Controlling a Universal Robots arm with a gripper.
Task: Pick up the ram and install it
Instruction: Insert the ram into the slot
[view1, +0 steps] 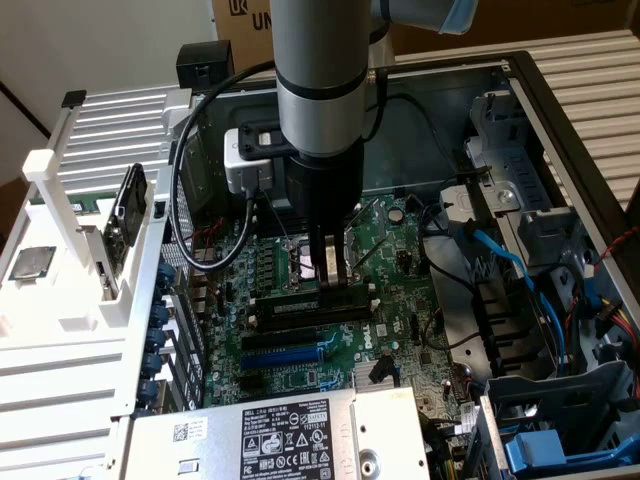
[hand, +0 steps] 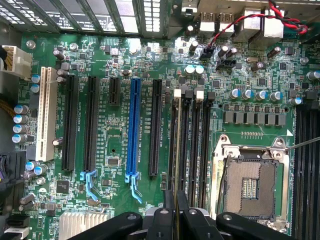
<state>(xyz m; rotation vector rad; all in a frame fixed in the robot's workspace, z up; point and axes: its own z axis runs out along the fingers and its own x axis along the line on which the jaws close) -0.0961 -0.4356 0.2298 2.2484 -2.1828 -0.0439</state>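
Cardboard boxes (view1: 560, 25) stand behind an open steel case (view1: 560, 100), its walls ribbed and grey. Inside lies a green motherboard (view1: 400, 260), matt and crowded with small silver capacitors.

A smooth grey arm comes down over the board and ends in the pincer (view1: 333, 280). Its two slim black fingers (view1: 320, 262) are drawn narrow and grip the ram (view1: 300, 306) between them. From outside, the ram is a long, flat, dark stick with black chips along its face. It runs out to both sides directly under the fingertips.

In the wrist view the pincer (hand: 175, 210) shows rounded black links. The ram (hand: 175, 150) appears edge-on there — a thin yellowish-green line running straight out from between the fingers. It lies along the black plastic memory slots (hand: 197, 145), which have white end clips. Whether its lower edge sits in a slot cannot be told.

Just beside the pincer on one side is the square CPU socket (hand: 255, 185), framed in bright metal with a dull brown grid inside. On the other side, a little further off, stand long black expansion slots and one glossy blue slot (hand: 134, 130). Beyond them is a white slot (hand: 46, 112).

Well clear of the pincer, a silver metal box (view1: 280, 435) with a black label covers the board's near edge — and blue cables (view1: 500, 255) loop through the drive bay.
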